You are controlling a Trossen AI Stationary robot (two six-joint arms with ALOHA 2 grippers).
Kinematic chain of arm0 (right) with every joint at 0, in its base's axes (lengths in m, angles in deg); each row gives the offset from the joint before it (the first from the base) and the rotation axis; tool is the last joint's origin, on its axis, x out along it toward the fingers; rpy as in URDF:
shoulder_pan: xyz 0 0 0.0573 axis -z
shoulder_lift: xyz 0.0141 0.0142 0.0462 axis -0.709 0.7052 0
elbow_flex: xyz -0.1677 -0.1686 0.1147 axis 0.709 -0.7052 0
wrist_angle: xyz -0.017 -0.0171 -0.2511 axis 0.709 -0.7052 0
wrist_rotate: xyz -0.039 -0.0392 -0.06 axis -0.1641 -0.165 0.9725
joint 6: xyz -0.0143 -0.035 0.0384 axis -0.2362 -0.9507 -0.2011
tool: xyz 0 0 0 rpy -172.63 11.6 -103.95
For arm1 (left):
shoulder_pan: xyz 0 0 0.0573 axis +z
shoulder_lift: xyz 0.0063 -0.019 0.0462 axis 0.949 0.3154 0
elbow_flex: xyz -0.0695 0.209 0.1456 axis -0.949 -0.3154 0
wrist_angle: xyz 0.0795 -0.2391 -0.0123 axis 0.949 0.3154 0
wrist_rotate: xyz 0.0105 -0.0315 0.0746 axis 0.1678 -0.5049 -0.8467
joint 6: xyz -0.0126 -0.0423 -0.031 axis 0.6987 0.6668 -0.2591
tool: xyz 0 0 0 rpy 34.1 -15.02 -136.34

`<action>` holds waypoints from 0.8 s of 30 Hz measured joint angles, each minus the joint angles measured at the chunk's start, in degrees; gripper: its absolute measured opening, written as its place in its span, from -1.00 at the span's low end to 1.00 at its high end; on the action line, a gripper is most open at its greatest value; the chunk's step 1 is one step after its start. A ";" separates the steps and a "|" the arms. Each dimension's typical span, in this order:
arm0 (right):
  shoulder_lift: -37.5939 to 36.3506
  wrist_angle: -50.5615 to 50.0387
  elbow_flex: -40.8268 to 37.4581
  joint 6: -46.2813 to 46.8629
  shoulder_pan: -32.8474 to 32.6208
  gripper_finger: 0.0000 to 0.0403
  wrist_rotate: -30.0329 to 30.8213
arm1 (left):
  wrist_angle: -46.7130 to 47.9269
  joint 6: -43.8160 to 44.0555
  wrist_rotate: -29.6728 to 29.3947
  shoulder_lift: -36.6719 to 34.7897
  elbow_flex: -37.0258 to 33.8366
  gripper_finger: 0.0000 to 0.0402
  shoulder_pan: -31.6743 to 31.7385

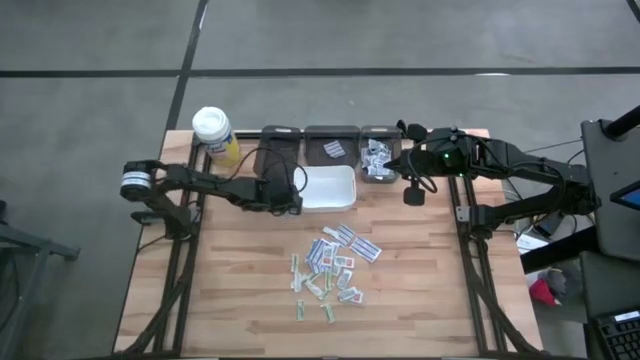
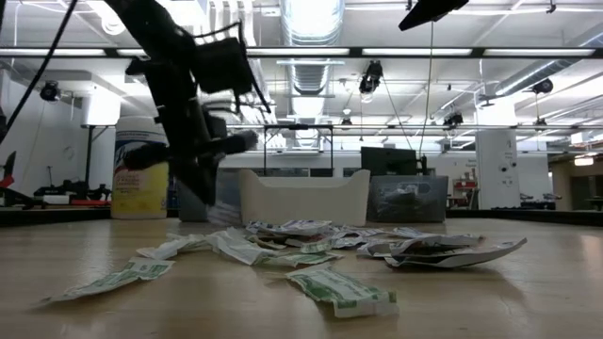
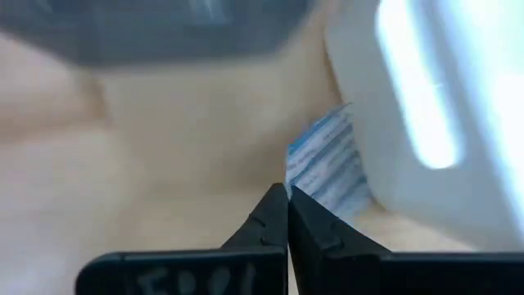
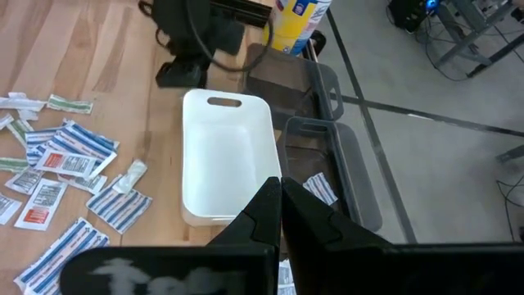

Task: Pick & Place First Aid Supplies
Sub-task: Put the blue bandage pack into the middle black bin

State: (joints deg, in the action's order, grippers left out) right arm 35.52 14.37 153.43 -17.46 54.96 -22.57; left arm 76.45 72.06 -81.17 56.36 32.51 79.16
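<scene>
**Entry — first aid supplies, sorting in progress**

**Step in hand:** pick-up of a single packet. The left gripper (image 3: 287, 195) sits at the 9 o'clock side of the white tray (image 1: 338, 203), low over the table, fingers pressed together. A blue-striped packet (image 3: 326, 160) hangs right at the fingertips, against the tray's outer wall. A corner is truly pinched.

**Next move, as judged:** lift gently and check that the packet stays in the grip. If it does, carry it over a container rim and release. If not, spread the fingers and come down again, flatter against the wood. The packet is thin and hangs from the left fingertips, clear of the table.

**Right gripper** (image 4: 281, 198): fingers pressed together, holding nothing, waiting above the dark bins (image 1: 331, 132) at 12 o'clock.

**Supplies, location:**
- main pile (image 1: 332, 265) — loose on the wood at 6 o'clock from the tray, well apart from both grippers
- a few packets already in the middle and right-hand bins
- white tray looks empty

**Supplies, appearance:** small flat paper packets and strips, mostly white, printed in blue stripes, red or green. Some are creased or curled at the edges, and several overlap.

**Also present:** yellow bottle with white cap (image 1: 213, 130) at 11 o'clock, not part of the job.
</scene>
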 joint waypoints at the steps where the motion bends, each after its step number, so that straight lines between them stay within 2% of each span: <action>1: 0.00 0.00 0.00 0.00 0.00 -0.96 0.01 | 0.37 -0.94 -2.17 -0.84 -0.01 -1.00 -0.12; 6: 0.00 0.38 0.00 0.03 0.00 -0.96 -0.01 | -4.41 -3.90 -3.78 -2.34 0.50 -1.00 -0.14; 11: 0.00 0.33 0.00 1.15 0.00 -0.96 -0.01 | 2.05 -6.14 -3.43 -3.11 4.57 -1.00 -0.51; 17: 0.00 0.35 0.00 1.76 0.00 -0.96 0.03 | 2.70 -12.25 -5.71 -3.79 10.02 -1.00 -0.22; 20: 0.00 0.31 0.00 1.92 0.00 -0.96 0.02 | 7.68 -13.96 -6.14 -4.13 13.99 -1.00 -0.29; 24: 0.00 0.31 0.00 1.95 0.00 -0.96 0.02 | 9.04 -20.62 -12.13 -5.25 20.54 -1.00 -0.54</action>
State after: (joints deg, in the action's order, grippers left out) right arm 35.52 14.68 153.43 -15.52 54.96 -22.55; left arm 85.48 51.44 -93.30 51.11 53.05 78.62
